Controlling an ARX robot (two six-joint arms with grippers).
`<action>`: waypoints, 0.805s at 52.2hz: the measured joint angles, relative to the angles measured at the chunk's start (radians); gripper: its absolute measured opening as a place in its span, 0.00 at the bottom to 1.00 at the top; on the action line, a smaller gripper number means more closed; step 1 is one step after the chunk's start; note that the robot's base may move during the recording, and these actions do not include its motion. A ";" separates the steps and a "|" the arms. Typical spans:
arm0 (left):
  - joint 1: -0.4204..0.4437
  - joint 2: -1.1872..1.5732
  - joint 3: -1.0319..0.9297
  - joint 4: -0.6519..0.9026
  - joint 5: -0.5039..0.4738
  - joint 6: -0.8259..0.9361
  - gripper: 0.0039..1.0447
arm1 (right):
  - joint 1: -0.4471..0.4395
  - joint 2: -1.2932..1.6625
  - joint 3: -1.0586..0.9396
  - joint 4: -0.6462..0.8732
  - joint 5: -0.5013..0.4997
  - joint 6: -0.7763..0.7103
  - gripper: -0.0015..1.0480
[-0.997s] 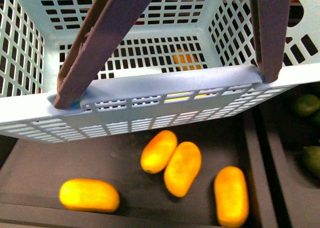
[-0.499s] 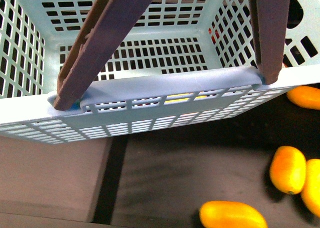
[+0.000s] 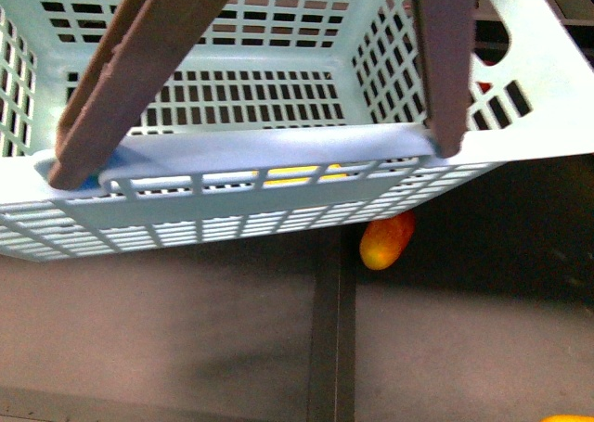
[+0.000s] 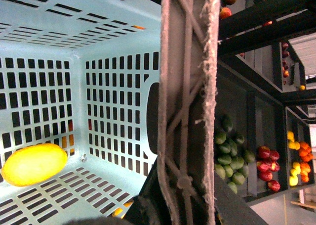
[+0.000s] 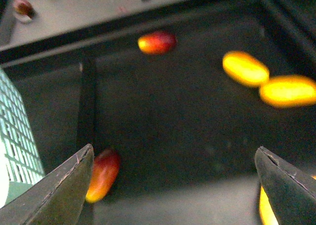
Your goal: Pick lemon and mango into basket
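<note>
The pale teal basket (image 3: pixel 278 153) hangs close in the front view, its brown handles (image 3: pixel 121 79) raised. My left gripper (image 4: pixel 183 195) is shut on the basket, its jaws clamped around one brown handle (image 4: pixel 187 86). The yellow lemon (image 4: pixel 34 164) lies on the basket floor and shows through the slots (image 3: pixel 297 173). A red-orange mango (image 3: pixel 387 239) lies in the dark tray just under the basket's edge. My right gripper (image 5: pixel 173 185) is open above that tray, with nothing between its fingers. One mango (image 5: pixel 101 174) lies beside one of its fingers (image 5: pixel 59 190), and another mango (image 5: pixel 157 42) lies farther off.
Two yellow-orange long fruits (image 5: pixel 245 68) (image 5: pixel 288 90) lie together in the tray. A dark divider (image 3: pixel 329 348) separates the tray from a grey surface (image 3: pixel 139 329). Shelves beside the basket hold green fruits (image 4: pixel 229 156), red fruits (image 4: pixel 266 158) and orange ones (image 4: pixel 298 156).
The scene under the basket has slid right: the cluster of yellow-orange fruits has left the front view, and a divider and one red-orange mango now show. The basket stays held.
</note>
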 joint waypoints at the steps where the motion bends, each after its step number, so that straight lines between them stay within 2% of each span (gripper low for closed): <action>1: -0.002 0.000 0.000 0.000 0.002 -0.003 0.05 | -0.014 0.021 0.014 -0.034 -0.012 0.048 0.92; 5: -0.003 0.000 0.000 0.000 0.006 -0.005 0.05 | -0.070 0.110 0.022 -0.006 -0.072 0.101 0.92; 10: -0.006 0.000 0.000 0.000 0.015 -0.011 0.05 | -0.180 0.307 0.055 0.143 -0.140 0.122 0.92; 13: -0.012 0.000 0.000 0.000 0.024 -0.012 0.05 | -0.279 0.517 0.115 0.257 -0.177 0.121 0.92; 19: -0.013 0.000 0.000 0.000 0.018 -0.018 0.05 | -0.391 0.830 0.207 0.296 -0.315 0.161 0.92; 31: -0.010 0.000 0.000 0.000 0.002 -0.010 0.05 | -0.478 1.154 0.285 0.332 -0.293 0.168 0.92; 42: -0.010 0.000 0.000 0.000 0.010 -0.011 0.05 | -0.513 1.311 0.312 0.330 -0.258 0.156 0.92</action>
